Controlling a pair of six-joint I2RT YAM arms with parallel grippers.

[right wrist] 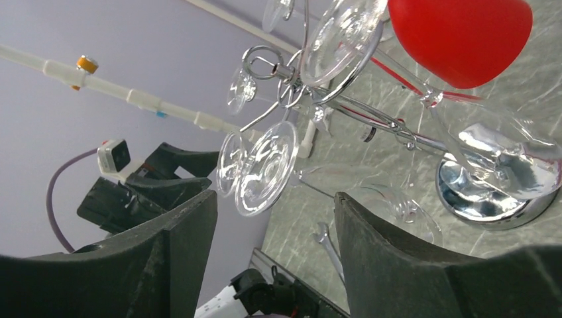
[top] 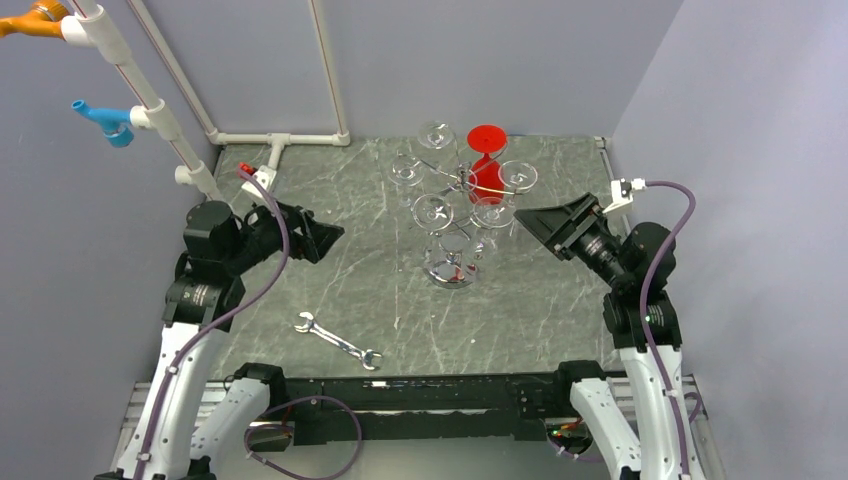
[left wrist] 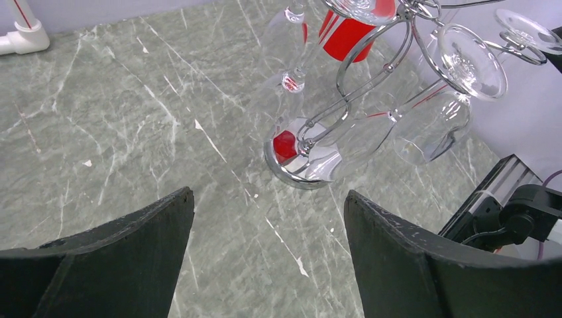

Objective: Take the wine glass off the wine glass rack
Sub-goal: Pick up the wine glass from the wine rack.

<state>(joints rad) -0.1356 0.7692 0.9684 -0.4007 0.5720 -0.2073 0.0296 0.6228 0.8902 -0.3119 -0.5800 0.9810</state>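
Observation:
The wine glass rack (top: 457,185), chrome wire on a round shiny base (left wrist: 283,171) (right wrist: 490,202), stands mid-table. Several clear wine glasses hang upside down from its arms, plus one red glass (top: 487,160) (right wrist: 464,33). My right gripper (top: 530,228) (right wrist: 275,199) is raised at the rack's right side, open with nothing between its fingers. The foot of a clear wine glass (right wrist: 265,169) (top: 492,212) hangs just beyond its tips. My left gripper (top: 325,240) (left wrist: 270,195) is open and empty, left of the rack and apart from it.
A silver wrench (top: 338,341) (right wrist: 325,238) lies on the marble tabletop near the front edge. A white pipe frame (top: 280,140) runs along the back left. Grey walls close the table on the left, back and right.

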